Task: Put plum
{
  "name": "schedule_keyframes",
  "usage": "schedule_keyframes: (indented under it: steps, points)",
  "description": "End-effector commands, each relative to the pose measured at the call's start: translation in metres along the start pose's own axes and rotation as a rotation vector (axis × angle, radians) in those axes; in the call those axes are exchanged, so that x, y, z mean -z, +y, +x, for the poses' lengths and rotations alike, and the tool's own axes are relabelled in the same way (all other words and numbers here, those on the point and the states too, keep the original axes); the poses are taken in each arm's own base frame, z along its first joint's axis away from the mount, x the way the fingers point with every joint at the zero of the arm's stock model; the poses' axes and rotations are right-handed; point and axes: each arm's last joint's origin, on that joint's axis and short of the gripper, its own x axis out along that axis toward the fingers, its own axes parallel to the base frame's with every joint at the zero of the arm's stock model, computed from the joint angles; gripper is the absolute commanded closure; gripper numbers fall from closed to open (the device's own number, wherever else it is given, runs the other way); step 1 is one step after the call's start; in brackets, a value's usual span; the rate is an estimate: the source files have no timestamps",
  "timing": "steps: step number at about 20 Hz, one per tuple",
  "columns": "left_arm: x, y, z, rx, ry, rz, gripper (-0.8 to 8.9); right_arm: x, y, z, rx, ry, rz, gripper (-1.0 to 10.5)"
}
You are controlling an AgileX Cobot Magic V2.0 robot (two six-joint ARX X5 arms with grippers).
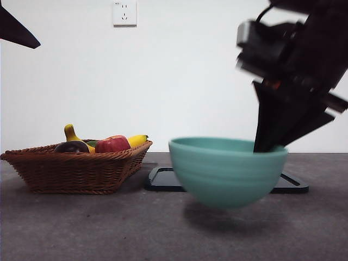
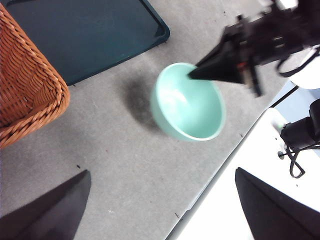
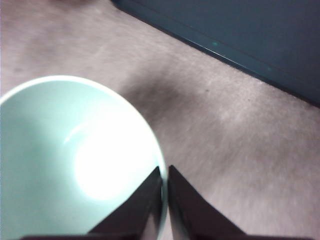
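The plum [image 1: 70, 147], dark maroon and glossy, lies in the wicker basket [image 1: 70, 169] at the left of the table. My right gripper [image 1: 266, 145] is shut on the rim of a teal bowl [image 1: 227, 171], one jaw inside and one outside. The bowl hangs slightly above the grey table with its shadow beneath it and is empty [image 3: 65, 160]. The left wrist view shows the same bowl [image 2: 192, 102] and right gripper [image 2: 192, 76] from above. My left gripper [image 2: 162, 200] is open, high over the table near the basket's corner [image 2: 25, 85], holding nothing.
A red apple [image 1: 112, 144] and yellow bananas [image 1: 136, 140] share the basket with the plum. A dark flat tray [image 1: 163, 179] lies behind the bowl, also seen as the tray [image 2: 85, 35] beside the basket. The table edge [image 2: 220, 170] runs close to the bowl.
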Motion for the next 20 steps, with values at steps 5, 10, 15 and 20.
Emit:
schedule_keyframes:
  steps: [5, 10, 15, 20]
  points:
    - [-0.0043, -0.0015, -0.0007, 0.012, -0.007, 0.016, 3.55, -0.0032, 0.0011, 0.0236, 0.011, 0.027, 0.000, 9.4]
    - [-0.0044, -0.0015, -0.0007, 0.012, -0.008, 0.017, 3.54, -0.0023, 0.0011, 0.0238, 0.012, 0.036, 0.001, 9.3]
    - [-0.0044, -0.0015, -0.0007, 0.012, -0.008, 0.017, 3.55, -0.0007, 0.0007, 0.0237, 0.016, 0.053, 0.004, 7.4]
    - [-0.0043, -0.0015, -0.0007, 0.012, -0.007, 0.016, 3.55, -0.0036, 0.0019, 0.0199, 0.014, 0.038, 0.013, 6.6]
